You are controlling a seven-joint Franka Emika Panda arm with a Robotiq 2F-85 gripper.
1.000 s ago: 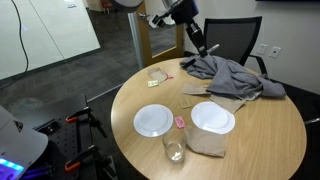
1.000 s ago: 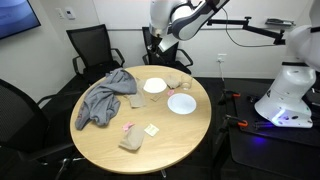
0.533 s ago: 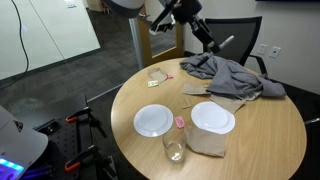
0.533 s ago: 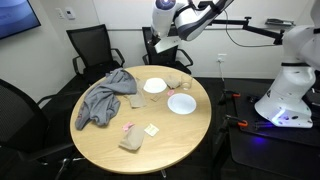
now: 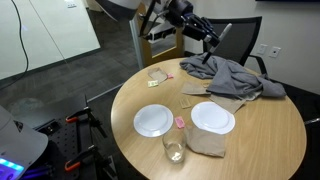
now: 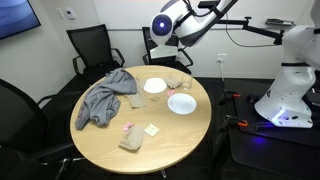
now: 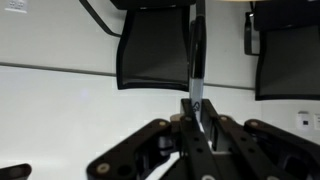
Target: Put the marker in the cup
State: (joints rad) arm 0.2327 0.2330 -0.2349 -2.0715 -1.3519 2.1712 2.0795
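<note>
My gripper (image 5: 212, 40) is raised high over the far edge of the round table and tilted sideways. It is shut on the marker (image 5: 224, 33), a thin dark stick that juts out past the fingertips. In the wrist view the marker (image 7: 196, 50) stands straight out between the closed fingers of my gripper (image 7: 197, 112), against a wall and black chairs. The cup (image 5: 173, 148), a short clear glass tumbler, stands upright near the table's front edge in front of the two white plates, far below and away from the gripper. It also shows small in an exterior view (image 6: 186, 79).
On the round wooden table (image 5: 260, 135) lie two white plates (image 5: 153, 120) (image 5: 212, 117), a grey cloth (image 5: 232, 75), a tan napkin (image 5: 205, 142), a small pink object (image 5: 179, 121) and a flat tan-and-clear object (image 5: 157, 73). Black chairs (image 5: 240, 38) stand behind.
The gripper has swung up and to the right with the marker, turning from pointing down to pointing sideways. Nothing on the table has moved.
</note>
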